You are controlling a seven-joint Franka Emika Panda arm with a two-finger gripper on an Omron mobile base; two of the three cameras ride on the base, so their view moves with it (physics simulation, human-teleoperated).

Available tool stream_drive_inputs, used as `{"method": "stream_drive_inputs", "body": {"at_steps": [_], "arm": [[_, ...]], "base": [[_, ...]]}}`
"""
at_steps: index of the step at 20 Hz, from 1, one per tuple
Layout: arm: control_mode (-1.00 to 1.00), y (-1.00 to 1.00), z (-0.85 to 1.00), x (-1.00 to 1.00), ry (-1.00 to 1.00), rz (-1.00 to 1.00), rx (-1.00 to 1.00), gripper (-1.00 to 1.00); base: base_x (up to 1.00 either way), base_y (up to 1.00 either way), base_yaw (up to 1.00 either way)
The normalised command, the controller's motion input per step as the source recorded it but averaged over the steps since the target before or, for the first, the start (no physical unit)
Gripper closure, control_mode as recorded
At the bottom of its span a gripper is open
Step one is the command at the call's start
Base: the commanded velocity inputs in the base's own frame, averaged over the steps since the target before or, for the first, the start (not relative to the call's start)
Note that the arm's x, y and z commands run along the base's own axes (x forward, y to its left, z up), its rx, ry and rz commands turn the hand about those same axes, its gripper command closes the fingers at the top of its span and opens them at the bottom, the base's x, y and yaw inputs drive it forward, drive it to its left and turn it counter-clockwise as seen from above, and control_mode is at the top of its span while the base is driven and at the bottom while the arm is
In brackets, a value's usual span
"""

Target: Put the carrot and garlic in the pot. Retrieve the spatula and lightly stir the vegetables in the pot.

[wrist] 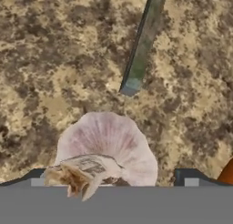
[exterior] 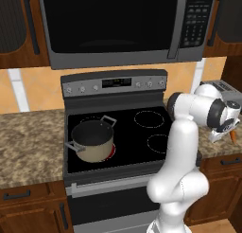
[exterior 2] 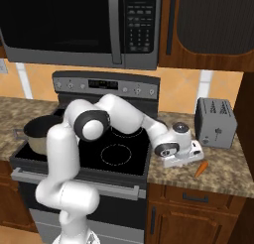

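Claw [wrist: 113,184] stands wide at the bottom of my hand view, one tip on each side of the garlic [wrist: 107,148], holding nothing. Beyond it, toward the top, a thin dark handle [wrist: 142,45] lies on the speckled tabletop [wrist: 54,59]. At right of the right base view the carrot [exterior 2: 200,168] lies beside the hand; the pot [exterior: 93,140] sits left on the stove [exterior: 137,132].

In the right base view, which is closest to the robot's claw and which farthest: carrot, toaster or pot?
From the gripper:
1. Carrot, on the counter just beside it, toward the front edge.
2. Toaster, behind it at the wall.
3. Pot, far across the stove.
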Motion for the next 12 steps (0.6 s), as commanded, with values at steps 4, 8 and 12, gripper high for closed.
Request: {"method": "stream_drive_inputs", "body": {"at_steps": [4,8,12], "arm": [[-1.0,0.0,-0.1,0.24,0.05,0.0,0.1,-1.0],[-1.0,0.31,-0.11,0.03,0.06,0.0,0.05,1.0],[-1.0,0.36,0.04,-0.15,-0.03,0.0,0.02,1.0]], "base": [[0.0,0.0,0.0],[0.0,0.0,0.0],[0.0,0.0,0.0]]}}
